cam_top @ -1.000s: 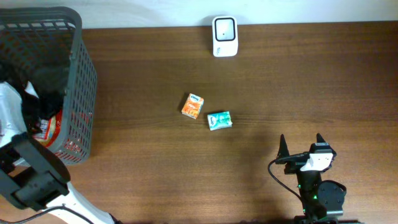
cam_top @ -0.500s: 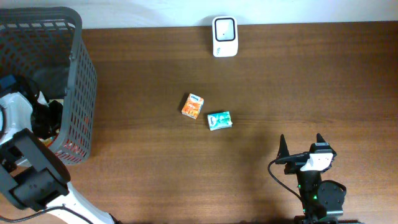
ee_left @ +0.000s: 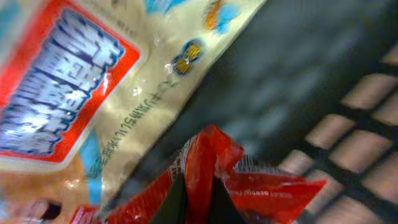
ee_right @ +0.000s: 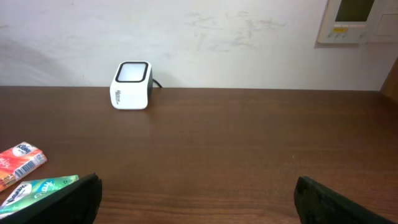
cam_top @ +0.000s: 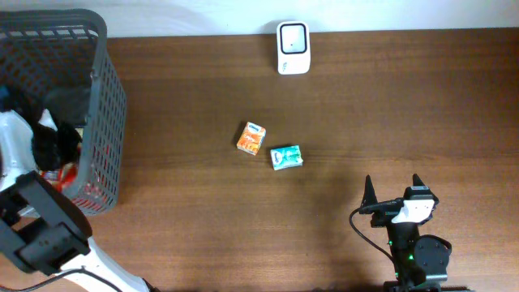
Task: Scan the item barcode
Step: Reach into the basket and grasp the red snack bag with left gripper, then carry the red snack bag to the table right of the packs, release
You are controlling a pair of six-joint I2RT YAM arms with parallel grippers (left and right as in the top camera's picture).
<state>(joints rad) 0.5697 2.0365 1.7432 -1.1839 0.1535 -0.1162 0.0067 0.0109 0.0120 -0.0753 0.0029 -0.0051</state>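
My left gripper [ee_left: 199, 200] is down inside the dark mesh basket [cam_top: 99, 57] and shut on a fold of a red foil packet [ee_left: 273, 186], the item; its barcode edge shows faintly at the top of the packet. From overhead the left gripper [cam_top: 55, 148] is a dark mass over the red packet [cam_top: 73, 172]. The white scanner [cam_top: 293, 47] stands at the table's far edge, also seen from the right wrist as a scanner [ee_right: 132, 85] against the wall. My right gripper [cam_top: 393, 186] hovers open at the near right; between its fingers [ee_right: 74, 198] there is only bare table.
A cream snack bag with red and blue print [ee_left: 93, 93] lies beside the packet in the basket. An orange pack [cam_top: 251, 138] and a green pack [cam_top: 285, 156] lie mid-table. The basket's mesh wall [ee_left: 373, 124] is close on the right of the left gripper.
The left gripper has gone from open to shut on the red packet and shifted a little inside the basket. The right arm has not moved.
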